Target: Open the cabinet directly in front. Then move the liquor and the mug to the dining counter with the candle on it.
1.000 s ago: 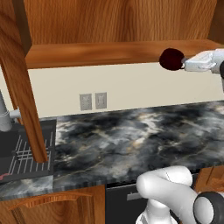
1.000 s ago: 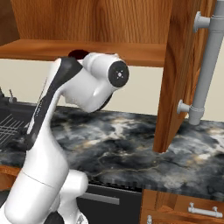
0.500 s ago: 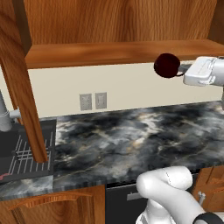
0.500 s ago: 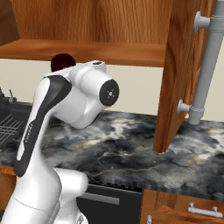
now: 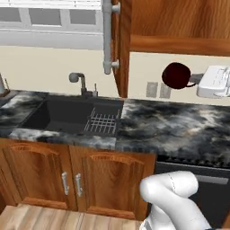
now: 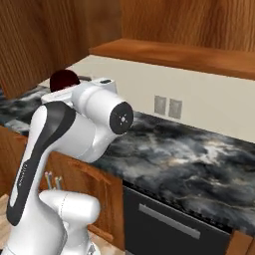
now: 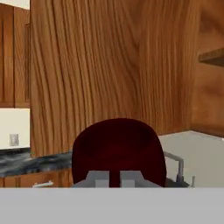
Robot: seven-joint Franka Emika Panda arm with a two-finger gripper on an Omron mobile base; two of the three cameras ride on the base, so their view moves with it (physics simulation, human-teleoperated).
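My gripper (image 5: 193, 80) is shut on the mug (image 5: 176, 75), a squat dark red cup held in the air above the marbled counter (image 5: 170, 128). It hangs just below the cabinet's bottom board (image 5: 179, 45). In the hand view the mug (image 7: 118, 151) sits right above the gripper (image 7: 114, 178), with the cabinet's wooden door (image 7: 109, 65) behind it. From the right base view the mug (image 6: 63, 79) peeks out behind my arm. The cabinet door (image 5: 122, 45) stands open, its grey bar handle (image 5: 107, 36) facing left. The liquor, the candle and the dining counter are out of view.
A dark sink (image 5: 67, 114) with a wire rack (image 5: 104, 122) and a faucet (image 5: 81, 83) lies left of the open door. Low arched-panel cabinets (image 5: 67, 179) run below it. Two wall outlets (image 6: 167, 106) sit on the backsplash. A dark appliance front (image 6: 174, 224) is under the counter.
The whole picture has shifted, so the base has moved, and the sink and the open door's handle have come into sight. The mug stays in the shut gripper, drawn back from the shelf.
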